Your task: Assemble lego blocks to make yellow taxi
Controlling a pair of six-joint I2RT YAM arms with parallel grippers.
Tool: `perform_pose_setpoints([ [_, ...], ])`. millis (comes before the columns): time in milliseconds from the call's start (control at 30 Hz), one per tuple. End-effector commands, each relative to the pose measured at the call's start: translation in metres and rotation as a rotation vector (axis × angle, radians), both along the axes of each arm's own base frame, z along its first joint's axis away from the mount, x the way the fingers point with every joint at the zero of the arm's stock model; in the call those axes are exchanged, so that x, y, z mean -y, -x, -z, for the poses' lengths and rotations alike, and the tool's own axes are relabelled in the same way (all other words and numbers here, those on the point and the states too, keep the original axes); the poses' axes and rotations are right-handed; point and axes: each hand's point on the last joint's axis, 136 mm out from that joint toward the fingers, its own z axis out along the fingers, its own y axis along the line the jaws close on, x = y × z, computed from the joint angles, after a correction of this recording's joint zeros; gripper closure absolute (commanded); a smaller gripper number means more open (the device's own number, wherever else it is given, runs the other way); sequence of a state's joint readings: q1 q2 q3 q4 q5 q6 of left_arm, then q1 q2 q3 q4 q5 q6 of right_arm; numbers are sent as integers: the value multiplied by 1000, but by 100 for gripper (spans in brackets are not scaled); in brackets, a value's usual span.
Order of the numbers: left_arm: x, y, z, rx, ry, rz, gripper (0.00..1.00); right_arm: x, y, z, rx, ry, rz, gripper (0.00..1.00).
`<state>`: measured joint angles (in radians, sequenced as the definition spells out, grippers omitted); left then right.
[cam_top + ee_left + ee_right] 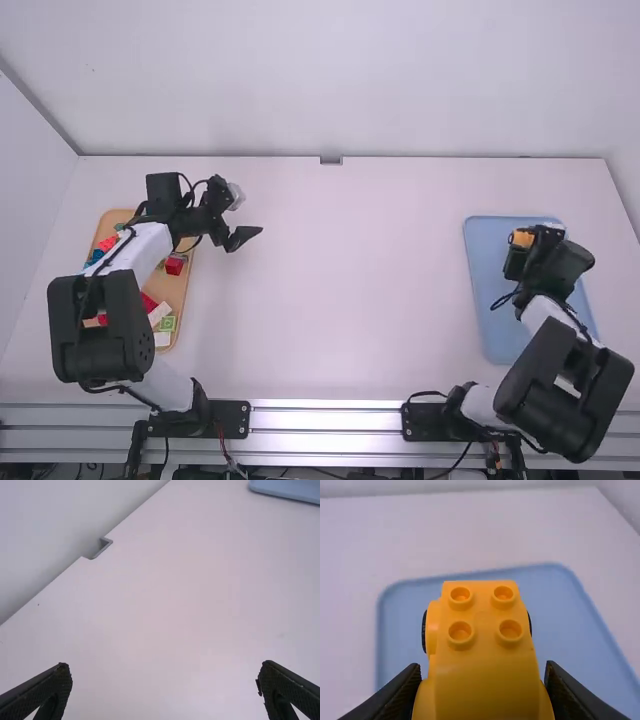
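Note:
At the right of the high view, my right gripper (527,238) is over the blue tray (490,335), with part of the yellow taxi piece (523,239) showing at its end. In the right wrist view that yellow piece (485,655), with several studs on top and dark wheels at its sides, sits between the fingers of my right gripper (482,680), which is shut on it. My left gripper (250,236) is above the table just right of the wooden tray; its fingers stand wide apart in the left wrist view, the left gripper (165,680) holding nothing.
A wooden tray (181,290) with loose blocks lies under the left arm, among them a red block (175,265) and a green one (167,323). White table surface (340,290) lies between the arms, and a small grey bracket (331,160) is at the back edge.

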<state>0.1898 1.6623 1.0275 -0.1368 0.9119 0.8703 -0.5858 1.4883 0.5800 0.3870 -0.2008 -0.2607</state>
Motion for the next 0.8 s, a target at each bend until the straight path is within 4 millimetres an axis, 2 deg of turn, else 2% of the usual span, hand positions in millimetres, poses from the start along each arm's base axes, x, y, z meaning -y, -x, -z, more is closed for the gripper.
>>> perform_pose_setpoints([
  [0, 4, 3, -4, 1, 12, 7, 1, 16, 12, 23, -34, -73, 116, 55],
  [67, 4, 4, -4, 1, 12, 8, 1, 28, 19, 37, -43, -116, 175, 54],
  [133, 4, 3, -5, 3, 12, 8, 1, 32, 20, 40, -37, -134, 198, 48],
  [200, 4, 3, -5, 3, 12, 8, 1, 32, 16, 41, -24, -138, 201, 29],
  [233, 4, 3, -4, 2, 12, 8, 1, 30, 14, 39, -20, -133, 193, 14],
  [267, 4, 3, -4, 2, 12, 8, 1, 30, 14, 39, -20, -133, 193, 14],
  [300, 4, 3, -4, 2, 12, 7, 1, 26, 10, 35, -15, -127, 182, 1],
  [433, -1, -2, -3, -46, 28, -61, 1, 22, 9, 21, -10, -89, 191, 2],
  [533, -18, -18, 1, -114, 36, -232, 1, 13, 10, 8, -14, -67, 185, 1],
  [600, -33, -31, -3, -155, 73, -385, 1, -1, 7, -6, 0, -60, 148, 1],
  [700, -44, -37, -13, -166, 109, -495, 1, -16, 6, -23, 18, -46, 116, 1],
  [767, -50, -37, -31, -134, 115, -545, 1, -34, 6, -46, 50, -20, 80, 2],
])
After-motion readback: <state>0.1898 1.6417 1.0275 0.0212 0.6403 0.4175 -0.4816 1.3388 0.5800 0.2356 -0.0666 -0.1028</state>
